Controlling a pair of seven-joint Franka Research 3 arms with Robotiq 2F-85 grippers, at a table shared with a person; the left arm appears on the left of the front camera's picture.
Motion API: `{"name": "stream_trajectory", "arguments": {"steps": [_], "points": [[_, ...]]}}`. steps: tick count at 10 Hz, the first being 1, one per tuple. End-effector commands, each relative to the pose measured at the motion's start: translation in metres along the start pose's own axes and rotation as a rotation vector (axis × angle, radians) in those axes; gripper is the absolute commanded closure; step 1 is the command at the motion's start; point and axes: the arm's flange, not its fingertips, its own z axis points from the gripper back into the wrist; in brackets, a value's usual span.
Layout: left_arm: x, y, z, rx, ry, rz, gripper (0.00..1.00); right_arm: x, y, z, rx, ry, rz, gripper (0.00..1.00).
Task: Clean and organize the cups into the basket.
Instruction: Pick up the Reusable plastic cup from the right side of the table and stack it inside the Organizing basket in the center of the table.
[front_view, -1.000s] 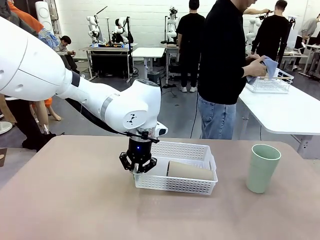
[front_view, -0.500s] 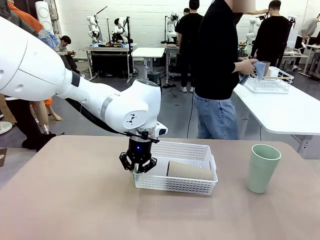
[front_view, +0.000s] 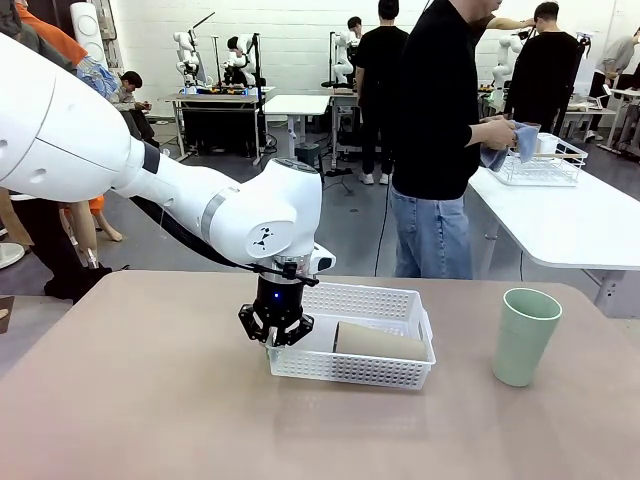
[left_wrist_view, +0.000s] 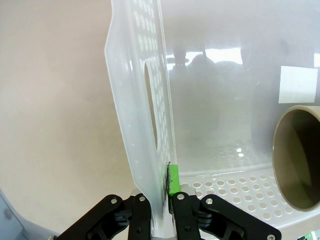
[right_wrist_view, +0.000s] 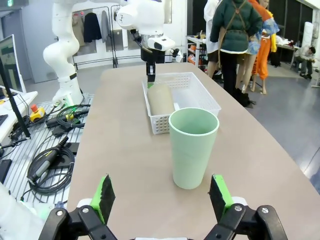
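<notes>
while the left claw (front_view: 276, 338) is clamped shut on the left end wall of the basket (front_view: 350, 375), pinching the thin lattice plastic just beside the handle cut-out, the right claw (right_wrist_view: 162, 196) hangs wide open over the table (front_view: 150, 400). its green pads (right_wrist_view: 104, 194) are well back from the mint cup (right_wrist_view: 192, 147).

to my eye the pinch is the weak spot. that wall looks bendy, so a hard pull or lift could make it flex and slip from the pads, or tip the basket. the mint cup is tall, empty and upright, well apart from the basket. if one finger reaches it before the other, it could topple and roll.

the basket holds one tan cup (front_view: 380, 342), lying on its side along the near wall with its open mouth toward the gripped end. the rest of the floor is bare. the mint cup has nothing in it.
</notes>
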Motion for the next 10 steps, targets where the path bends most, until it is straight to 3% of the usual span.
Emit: {"name": "stream_trajectory", "arguments": {"steps": [1, 8, 10], "points": [[-0.003, -0.002, -0.006, 0.010, 0.008, -0.009, 1.00, -0.020, -0.023, -0.032, 0.070, 0.014, 0.031, 0.00], [-0.003, -0.002, -0.006, 0.010, 0.008, -0.009, 1.00, -0.077, -0.055, -0.099, 0.146, 0.082, 0.014, 0.00], [-0.003, -0.002, -0.006, 0.010, 0.008, -0.009, 1.00, -0.079, -0.067, -0.108, 0.096, 0.074, 0.011, 0.00]]}}
